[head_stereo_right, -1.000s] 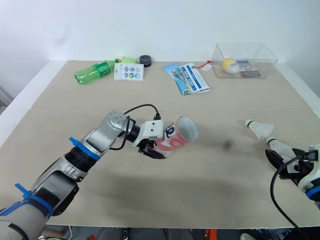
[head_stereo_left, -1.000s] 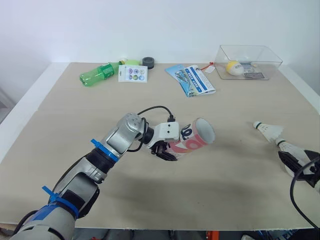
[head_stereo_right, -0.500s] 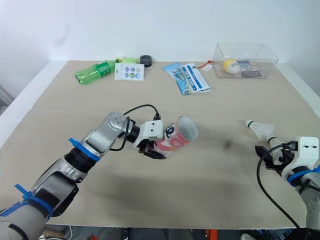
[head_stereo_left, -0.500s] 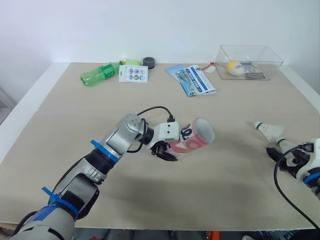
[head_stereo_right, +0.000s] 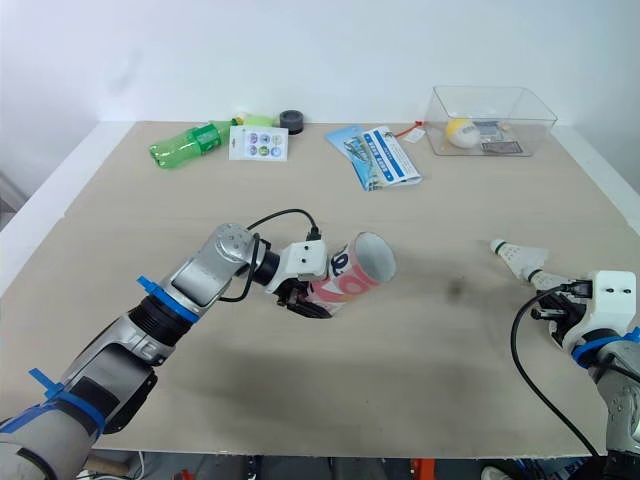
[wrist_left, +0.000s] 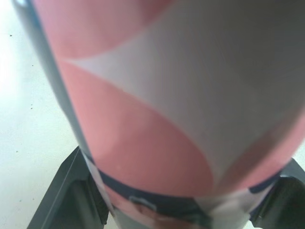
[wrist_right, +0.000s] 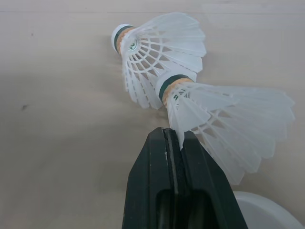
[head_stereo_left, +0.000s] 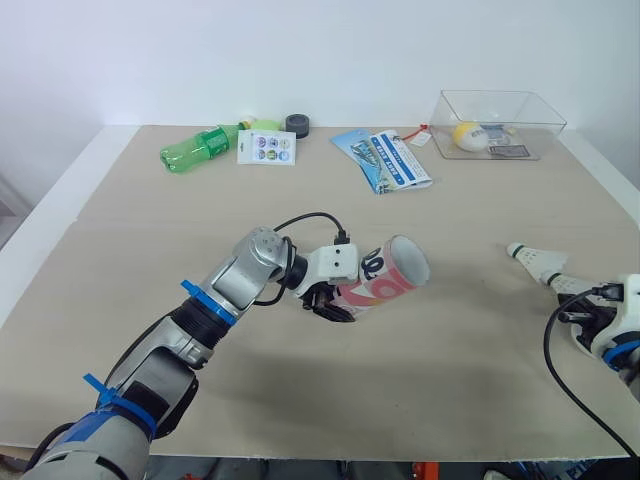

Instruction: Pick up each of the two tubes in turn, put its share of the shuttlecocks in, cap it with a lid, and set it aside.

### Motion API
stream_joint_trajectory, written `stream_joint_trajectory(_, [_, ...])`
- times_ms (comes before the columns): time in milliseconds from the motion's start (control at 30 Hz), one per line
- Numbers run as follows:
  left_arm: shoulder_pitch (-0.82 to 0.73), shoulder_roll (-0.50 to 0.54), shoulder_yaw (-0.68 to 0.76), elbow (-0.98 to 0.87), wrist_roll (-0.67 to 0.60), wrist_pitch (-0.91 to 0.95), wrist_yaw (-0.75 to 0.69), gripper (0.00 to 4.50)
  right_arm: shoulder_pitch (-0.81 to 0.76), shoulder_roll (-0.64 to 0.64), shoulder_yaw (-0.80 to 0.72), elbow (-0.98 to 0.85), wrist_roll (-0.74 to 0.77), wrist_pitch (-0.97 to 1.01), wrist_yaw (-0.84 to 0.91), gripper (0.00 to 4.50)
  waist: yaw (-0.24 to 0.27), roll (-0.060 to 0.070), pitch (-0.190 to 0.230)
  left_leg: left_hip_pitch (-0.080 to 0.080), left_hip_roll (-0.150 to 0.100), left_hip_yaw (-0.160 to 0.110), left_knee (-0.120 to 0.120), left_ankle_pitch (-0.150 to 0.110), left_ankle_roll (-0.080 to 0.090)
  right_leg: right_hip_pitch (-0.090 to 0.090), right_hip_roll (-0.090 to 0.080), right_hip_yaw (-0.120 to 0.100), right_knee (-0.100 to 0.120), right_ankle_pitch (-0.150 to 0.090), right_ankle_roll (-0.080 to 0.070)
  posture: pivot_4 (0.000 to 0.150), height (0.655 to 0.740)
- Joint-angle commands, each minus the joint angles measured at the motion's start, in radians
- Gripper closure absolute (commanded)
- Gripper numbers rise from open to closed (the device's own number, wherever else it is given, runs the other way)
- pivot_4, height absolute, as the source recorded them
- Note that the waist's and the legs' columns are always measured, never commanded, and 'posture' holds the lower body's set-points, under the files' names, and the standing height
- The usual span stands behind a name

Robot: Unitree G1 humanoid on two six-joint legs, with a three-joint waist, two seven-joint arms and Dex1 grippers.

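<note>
left tool (head_stereo_left: 331, 306) clamped on tube (head_stereo_left: 396, 274), mid-desk (head_stereo_left: 300, 200), open end toward right arm | right tool (wrist_right: 177, 136) fingers together, pinching feather of shuttlecock (wrist_right: 228, 124) | second shuttlecock (wrist_right: 157, 52) touching it, near desk's right edge

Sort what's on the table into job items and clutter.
Job: tube in left gripper; shuttlecock in right gripper; second shuttlecock lying loose.
Clutter: green bottle, sticker card, leaflets, clear box with yellow ball.
</note>
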Motion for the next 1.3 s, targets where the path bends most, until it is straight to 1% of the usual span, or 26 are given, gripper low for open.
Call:
stream_joint_trajectory(33, [0.001,0.002,-0.008,0.001,0.004,-0.003,-0.001,1.53,0.001,0.004,-0.020,-0.021,-0.007,-0.026,-0.018,4.48,0.000,0.000,0.000,0.000,0.000,0.000,0.000,0.000,0.000,0.000,0.000,0.000,0.000,0.000,0.000,0.150,0.7400])
stream_joint_trajectory(333, [-0.012,-0.002,-0.007,0.023,0.007,-0.016,-0.005,1.53,-0.023,0.024,-0.054,-0.086,-0.001,-0.012,-0.116,4.48,0.000,0.000,0.000,0.000,0.000,0.000,0.000,0.000,0.000,0.000,0.000,0.000,0.000,0.000,0.000,0.150,0.7400])
stream_joint_trajectory(533, [-0.015,-0.007,-0.011,0.032,0.010,-0.026,-0.008,1.53,0.008,0.007,-0.078,-0.158,0.024,0.037,-0.106,4.48,0.001,0.000,0.000,0.000,0.000,0.000,0.000,0.000,0.000,0.000,0.000,0.000,0.000,0.000,0.000,0.150,0.7400])
stream_joint_trajectory(767, [-0.027,-0.019,-0.012,0.055,0.011,-0.042,-0.011,1.53,0.044,0.001,-0.124,-0.183,0.010,0.038,-0.114,4.48,0.001,0.000,0.000,0.000,-0.001,0.000,0.000,0.000,0.000,0.000,-0.001,0.000,0.000,-0.001,-0.002,0.150,0.7400])
stream_joint_trajectory(967, [-0.039,-0.030,-0.012,0.086,0.014,-0.071,-0.017,1.53,0.012,-0.022,-0.145,-0.254,0.029,0.037,-0.101,4.48,0.000,0.001,-0.001,0.000,-0.001,0.000,0.001,0.000,0.000,0.001,-0.001,0.001,0.000,-0.001,-0.002,0.150,0.7400])
stream_joint_trajectory(1133, [-0.045,-0.040,-0.005,0.129,0.017,-0.107,-0.011,1.53,-0.076,-0.060,-0.074,-0.351,0.072,-0.020,-0.005,4.48,0.000,0.001,-0.001,0.000,-0.001,0.000,0.002,0.001,0.001,0.001,-0.001,0.001,0.000,-0.001,-0.002,0.150,0.7400])
stream_joint_trajectory(1233, [-0.054,-0.039,0.002,0.154,0.016,-0.109,-0.013,1.53,-0.114,-0.111,-0.002,-0.392,0.076,-0.075,0.103,4.48,0.002,0.001,-0.001,0.000,-0.002,0.000,0.002,0.002,0.002,0.001,-0.001,0.001,0.000,0.000,-0.002,0.150,0.7400])
stream_joint_trajectory(1300, [-0.061,-0.039,0.014,0.173,0.012,-0.104,-0.009,1.53,-0.146,-0.178,0.064,-0.420,0.074,-0.144,0.226,4.48,0.002,0.001,-0.001,0.000,-0.003,-0.001,0.002,0.002,0.003,0.002,-0.002,0.002,-0.001,-0.001,-0.002,0.150,0.7400])
